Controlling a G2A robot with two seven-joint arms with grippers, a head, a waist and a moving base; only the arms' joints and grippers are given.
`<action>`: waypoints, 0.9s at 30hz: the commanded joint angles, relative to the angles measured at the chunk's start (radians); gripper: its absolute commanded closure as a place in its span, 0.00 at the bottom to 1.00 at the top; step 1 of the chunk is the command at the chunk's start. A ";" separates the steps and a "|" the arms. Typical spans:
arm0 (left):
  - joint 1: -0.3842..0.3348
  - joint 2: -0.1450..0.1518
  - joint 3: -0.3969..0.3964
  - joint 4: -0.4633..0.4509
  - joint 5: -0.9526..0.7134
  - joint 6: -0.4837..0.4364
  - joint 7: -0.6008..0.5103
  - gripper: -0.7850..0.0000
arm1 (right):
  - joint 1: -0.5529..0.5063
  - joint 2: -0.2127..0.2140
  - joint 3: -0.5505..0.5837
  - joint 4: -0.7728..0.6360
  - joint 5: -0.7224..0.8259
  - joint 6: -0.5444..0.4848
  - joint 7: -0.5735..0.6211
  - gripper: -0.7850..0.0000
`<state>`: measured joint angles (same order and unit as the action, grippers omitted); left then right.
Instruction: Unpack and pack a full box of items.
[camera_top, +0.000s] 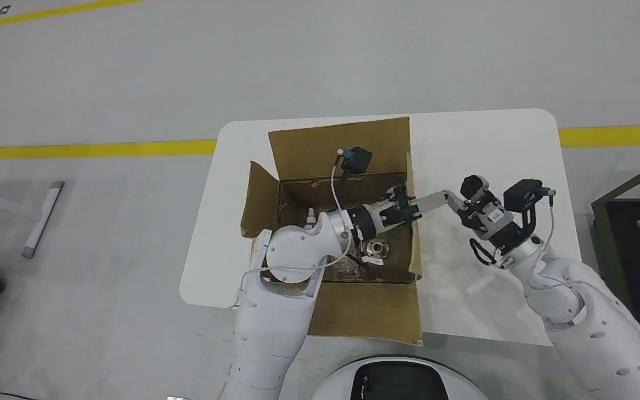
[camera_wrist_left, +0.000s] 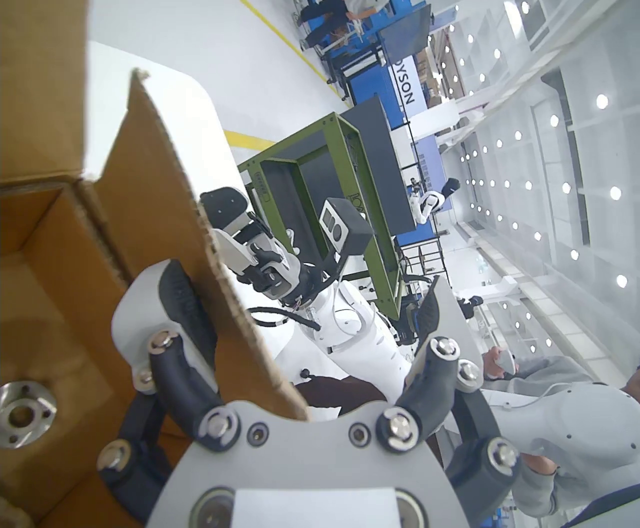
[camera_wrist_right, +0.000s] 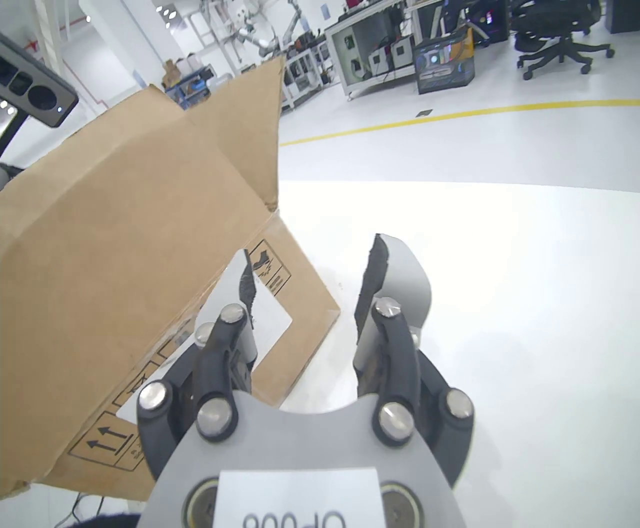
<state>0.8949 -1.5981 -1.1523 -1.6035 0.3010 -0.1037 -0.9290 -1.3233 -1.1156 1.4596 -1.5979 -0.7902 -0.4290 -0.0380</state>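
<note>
Box (camera_top: 340, 150) toward table's (camera_top: 500, 140) left edge. Left gripper (camera_wrist_left: 305, 307), jaws wide, is straddling the right flap (camera_wrist_left: 160, 165), probably to fold it back; right gripper (camera_wrist_right: 312, 260) is idling alongside, spread and empty.

Bright, even light from ceiling lamps (camera_wrist_left: 602, 101); soft shadows; wide-angle bending in wrist views

White worktop (camera_top: 480, 160) on grey floor. Yellow floor line (camera_top: 100, 150) beyond it. Green rack (camera_wrist_left: 285, 145) near worktop. Black office chairs (camera_wrist_right: 560, 30) well away.
</note>
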 joint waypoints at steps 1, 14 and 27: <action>-0.036 -0.005 0.059 0.036 -0.003 -0.024 -0.012 0.00 | -0.030 0.004 0.047 -0.023 0.072 -0.014 0.022 0.00; -0.137 -0.009 0.186 0.139 0.160 -0.029 0.012 0.00 | -0.135 0.018 0.207 -0.076 0.426 -0.144 0.136 0.27; 0.072 0.088 -0.085 -0.295 0.598 0.079 -0.162 0.00 | -0.120 0.031 0.194 -0.238 0.454 -0.179 0.364 0.00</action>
<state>0.9472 -1.5187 -1.2156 -1.8717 0.8284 -0.0253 -1.0772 -1.4464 -1.0851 1.6656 -1.8140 -0.3065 -0.6185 0.3110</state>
